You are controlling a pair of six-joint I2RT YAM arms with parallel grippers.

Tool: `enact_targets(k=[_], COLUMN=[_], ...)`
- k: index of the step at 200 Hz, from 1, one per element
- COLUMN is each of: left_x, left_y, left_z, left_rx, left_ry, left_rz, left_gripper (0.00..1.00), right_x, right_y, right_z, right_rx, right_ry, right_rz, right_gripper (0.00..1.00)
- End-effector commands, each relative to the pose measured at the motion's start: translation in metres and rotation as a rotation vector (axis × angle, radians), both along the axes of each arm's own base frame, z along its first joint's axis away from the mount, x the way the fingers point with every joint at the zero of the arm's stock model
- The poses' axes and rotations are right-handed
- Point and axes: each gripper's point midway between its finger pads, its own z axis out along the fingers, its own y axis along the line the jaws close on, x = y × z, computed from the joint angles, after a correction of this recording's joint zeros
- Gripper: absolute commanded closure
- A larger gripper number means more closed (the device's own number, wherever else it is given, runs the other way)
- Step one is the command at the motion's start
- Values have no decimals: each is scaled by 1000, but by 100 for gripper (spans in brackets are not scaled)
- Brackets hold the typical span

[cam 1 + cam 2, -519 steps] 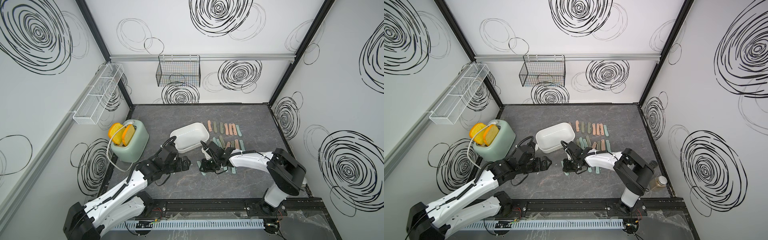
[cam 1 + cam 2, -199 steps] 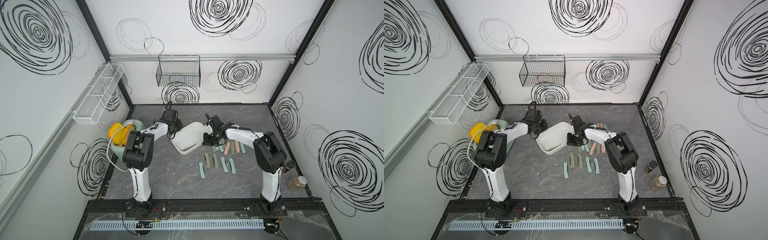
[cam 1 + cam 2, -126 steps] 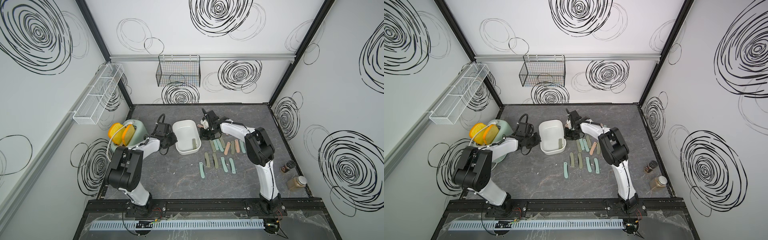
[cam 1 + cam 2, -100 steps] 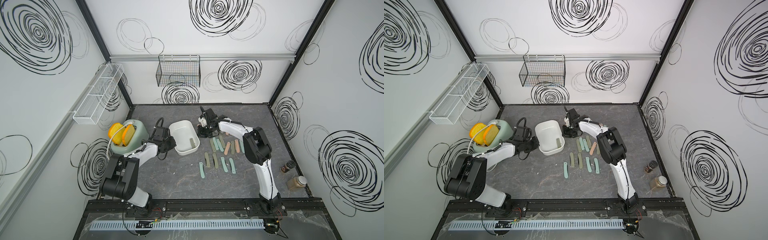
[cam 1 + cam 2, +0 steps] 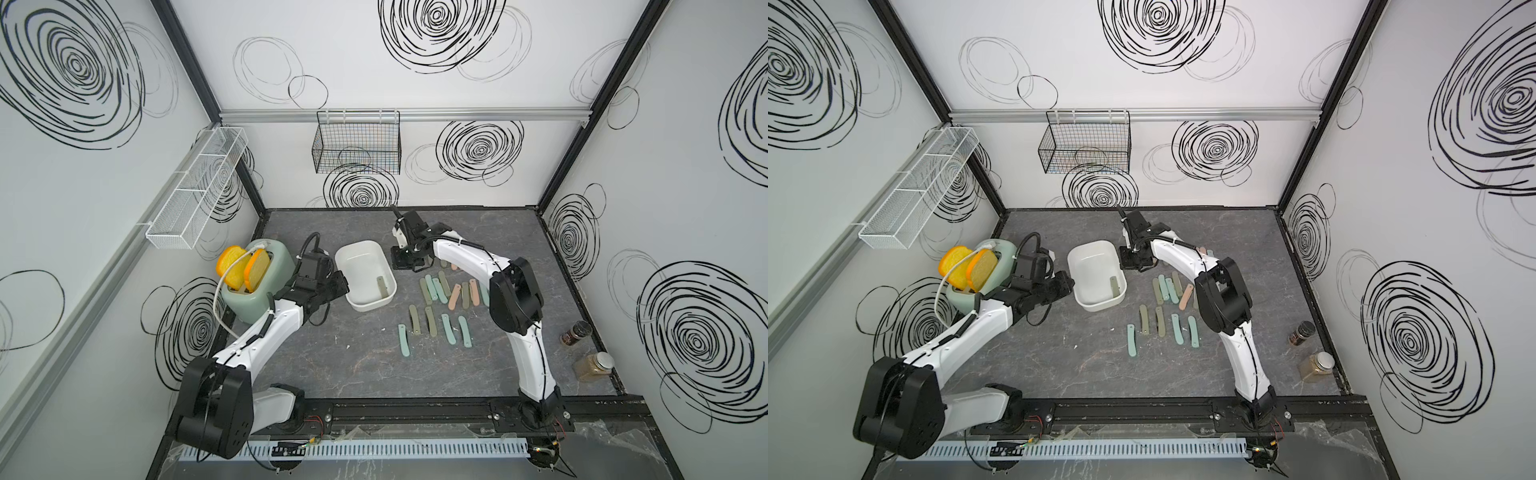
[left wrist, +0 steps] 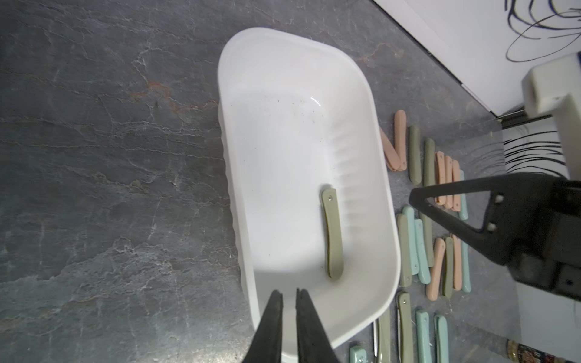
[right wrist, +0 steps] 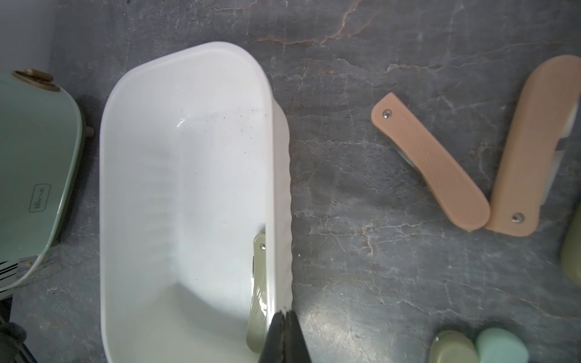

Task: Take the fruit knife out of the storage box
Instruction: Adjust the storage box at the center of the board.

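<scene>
Holdings, each placed by the storage box.

1. Storage box [image 5: 360, 266] [image 5: 1096, 266] [image 6: 283, 141] [image 7: 188, 157]: white, shallow, upright on the grey table [image 5: 353, 365].
2. Fruit knife [image 5: 380, 287] [image 5: 1114, 287] [image 6: 332, 232] [image 7: 259, 283]: olive green, folded. It lies flat on the box floor along the long wall on my right arm's side. It is the only item inside.
3. My left pincer [image 5: 341, 284] [image 5: 1065, 286] [image 6: 288, 294]: fingers drawn together but for a sliver, holding nothing. It sits at the box's long wall opposite the knife. I cannot tell whether it touches the box.
4. My right pincer [image 5: 405, 264] [image 5: 1133, 264] [image 7: 284, 314]: fingers pressed together, empty, by the box's far corner on the knife's side. The wrist view shows its tips over that wall's rim.
5. Loose folded knives [image 5: 440, 291] [image 5: 1173, 291]: green, teal and pink, in rows on the table outside the box's knife-side wall.
6. Toaster [image 5: 266, 286] [image 5: 994, 266]: pale green, with two slices standing in it, near the box's opposite side.
7. Two jars [image 5: 590, 357]: well apart from the box, beyond the loose knives.
</scene>
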Motion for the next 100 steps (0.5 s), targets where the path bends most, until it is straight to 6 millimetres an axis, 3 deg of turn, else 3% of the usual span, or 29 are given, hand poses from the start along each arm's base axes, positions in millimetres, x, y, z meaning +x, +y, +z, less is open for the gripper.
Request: enact_targets(k=[1,26,60,82,100], left_x=[-14,-32,-57,-74,-88], left_y=[8,6,5,10,11], left_z=[2,16,35,51,63], left_rx=[16,3,-45,-44,-55], left_ry=[15,7,-17,-31,-40], left_rz=[42,41,29,18,-7], left_gripper=[79,64,22,1,2], right_x=[-19,-37,-52,-54,-53], right_y=[5,27,42,48,48], right_z=[18,13,-6,-14,-26], right_rx=[-56,-103,-188,-257,-314], right_ry=[-37,-52,-52,-78,-67], right_rz=[54,115,162,186,195], right_gripper=[93,83,52,45,42])
